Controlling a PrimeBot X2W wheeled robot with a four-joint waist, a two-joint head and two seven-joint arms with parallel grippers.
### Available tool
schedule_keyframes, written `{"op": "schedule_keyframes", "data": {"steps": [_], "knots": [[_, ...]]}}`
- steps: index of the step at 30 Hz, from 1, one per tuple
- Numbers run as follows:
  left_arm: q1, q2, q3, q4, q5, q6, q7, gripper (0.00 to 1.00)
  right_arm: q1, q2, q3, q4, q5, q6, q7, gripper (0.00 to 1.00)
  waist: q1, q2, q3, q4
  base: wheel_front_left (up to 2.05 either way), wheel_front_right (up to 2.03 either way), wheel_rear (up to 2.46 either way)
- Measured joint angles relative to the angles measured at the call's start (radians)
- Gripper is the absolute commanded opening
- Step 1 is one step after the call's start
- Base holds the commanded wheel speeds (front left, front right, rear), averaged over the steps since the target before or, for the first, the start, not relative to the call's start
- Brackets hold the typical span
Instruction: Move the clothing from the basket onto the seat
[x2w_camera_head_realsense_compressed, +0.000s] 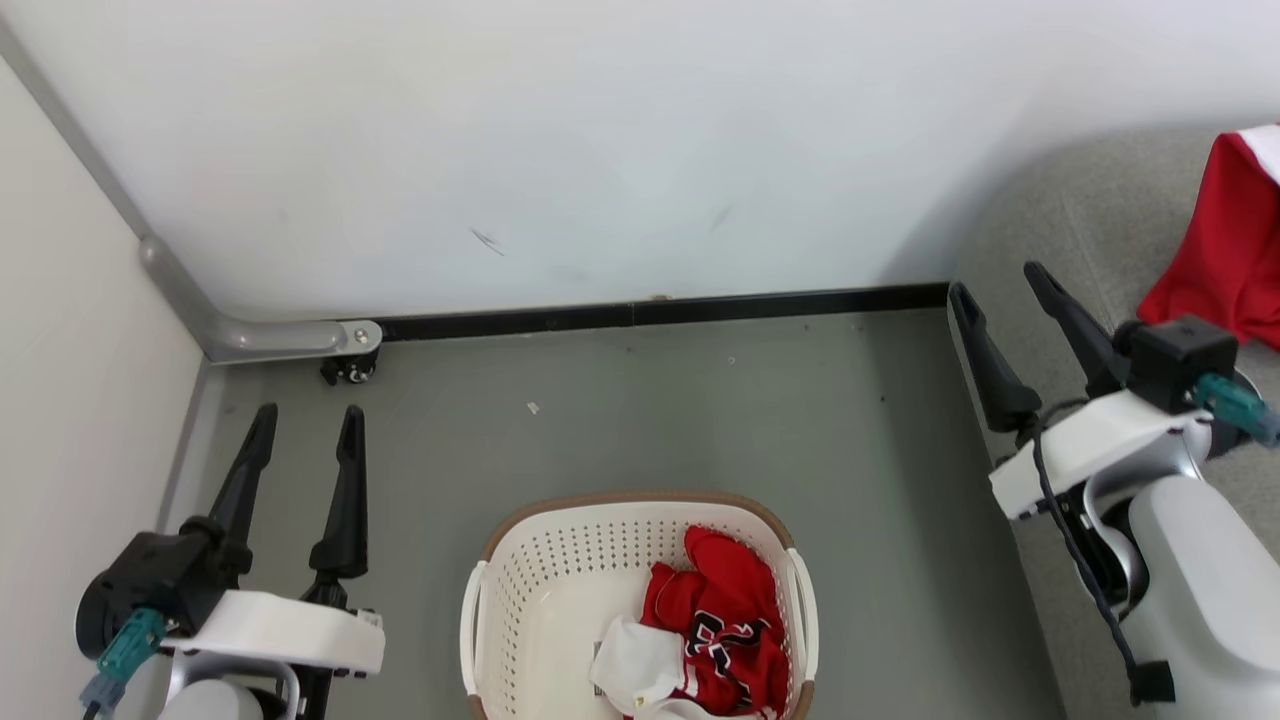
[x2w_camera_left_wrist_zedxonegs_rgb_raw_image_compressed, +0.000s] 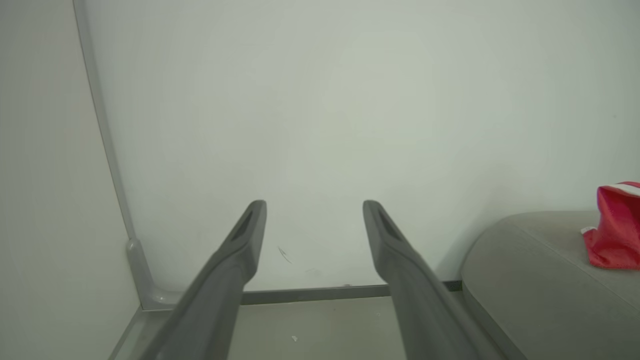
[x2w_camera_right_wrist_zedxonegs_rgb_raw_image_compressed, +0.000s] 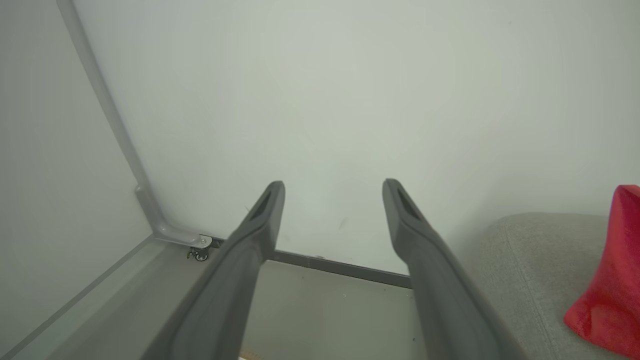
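Left gripper (x2w_camera_head_realsense_compressed: 310, 412) hangs over the left side of the grey floor (x2w_camera_head_realsense_compressed: 650, 420), close to the wall (x2w_camera_head_realsense_compressed: 600, 130), with its two dark fingers spread wide and nothing between them. Right gripper (x2w_camera_head_realsense_compressed: 995, 280) is just as wide open and also empty. It is poised above the left edge of the grey sofa (x2w_camera_head_realsense_compressed: 1060, 220), where the rounded upholstery meets the floor. The cream basket (x2w_camera_head_realsense_compressed: 630, 497) stands on the floor between the two arms, well apart from both grippers. A crumpled red-and-white jersey (x2w_camera_head_realsense_compressed: 725, 620) with black-and-white lettering lies inside it, bunched against the right wall of the basket, and the left part of the basket's bottom is bare. A plain red garment (x2w_camera_head_realsense_compressed: 1215, 250) with a white band lies on the sofa, back from its left edge and just beyond the right wrist. A small caster (x2w_camera_head_realsense_compressed: 350, 372) sits at the foot of the wall, near the floor's far left corner.
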Motion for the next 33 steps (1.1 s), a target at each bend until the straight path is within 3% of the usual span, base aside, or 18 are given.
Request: {"op": "schedule_keyframes", "data": {"steps": [21, 33], "knots": [[0.17, -0.014, 0.061, 0.029, 0.051, -0.062, -0.001, 1.0, 0.308, 0.072, -0.086, -0.185, -0.06, 0.0, 0.0, 1.0, 0.0, 0.0, -0.151, 0.025, 0.0, 0.0, 0.0], [0.215, -0.027, 0.089, 0.032, 0.067, -0.088, -0.001, 1.0, 0.39, 0.084, -0.106, -0.235, -0.088, 0.0, 0.0, 1.0, -0.0001, 0.0, -0.181, 0.03, 0.0, 0.0, 0.0]]}}
